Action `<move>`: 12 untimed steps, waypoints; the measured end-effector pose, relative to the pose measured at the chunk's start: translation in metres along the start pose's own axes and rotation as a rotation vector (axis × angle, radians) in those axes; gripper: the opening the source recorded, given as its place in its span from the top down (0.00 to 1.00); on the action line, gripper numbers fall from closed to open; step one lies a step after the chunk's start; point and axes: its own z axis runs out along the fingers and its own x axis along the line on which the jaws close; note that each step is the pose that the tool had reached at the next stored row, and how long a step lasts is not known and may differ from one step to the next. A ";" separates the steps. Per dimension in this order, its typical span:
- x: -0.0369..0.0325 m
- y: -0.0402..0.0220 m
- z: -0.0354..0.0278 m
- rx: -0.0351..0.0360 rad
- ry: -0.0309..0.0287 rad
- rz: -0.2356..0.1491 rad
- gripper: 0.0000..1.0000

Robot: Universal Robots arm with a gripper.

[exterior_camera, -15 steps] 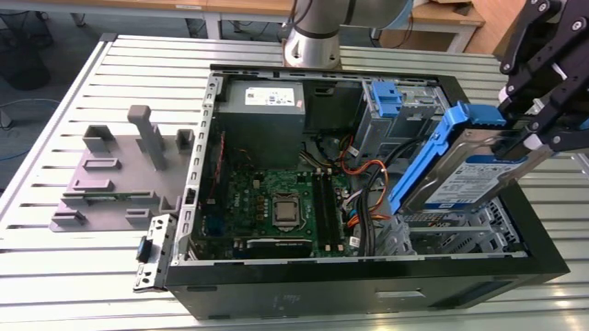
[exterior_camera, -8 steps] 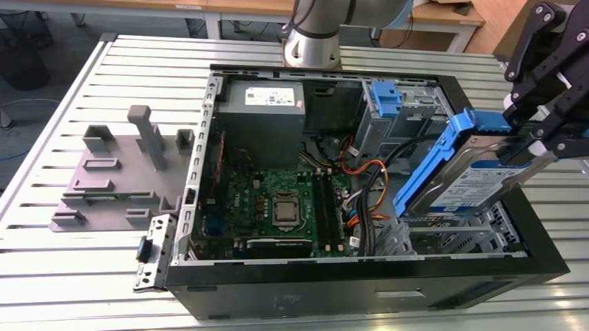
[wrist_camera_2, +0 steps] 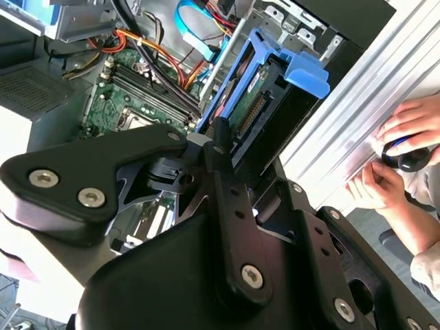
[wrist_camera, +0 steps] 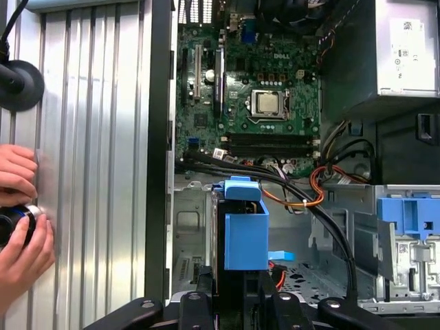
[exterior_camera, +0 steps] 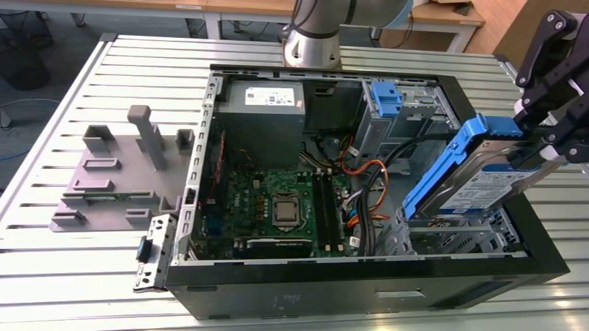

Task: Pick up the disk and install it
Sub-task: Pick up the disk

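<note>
Over the computer case (exterior_camera: 350, 276), the gripper (exterior_camera: 536, 146) pinches the tilted disk (exterior_camera: 483, 183) by 1 end; stiff, dense, likely shock-sensitive, best gripped on its blue carrier (exterior_camera: 449, 164).

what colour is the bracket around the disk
Blue. The carrier bracket frames the silver disk; it shows best in the exterior view.

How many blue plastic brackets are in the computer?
2. One frames the disk, held tilted by the gripper over the drive cage. The other, a bare bracket, sits at the far end of the computer case. Others may be hidden.
</note>
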 end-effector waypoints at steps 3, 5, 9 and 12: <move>0.0004 -0.0013 0.0039 0.0001 -0.0004 0.000 0.65; 0.0005 -0.0035 0.0047 0.0000 -0.0004 0.000 0.65; 0.0004 -0.0073 0.0059 0.0000 -0.0004 0.000 0.65; 0.0004 -0.0078 0.0073 0.0001 -0.0004 0.000 0.65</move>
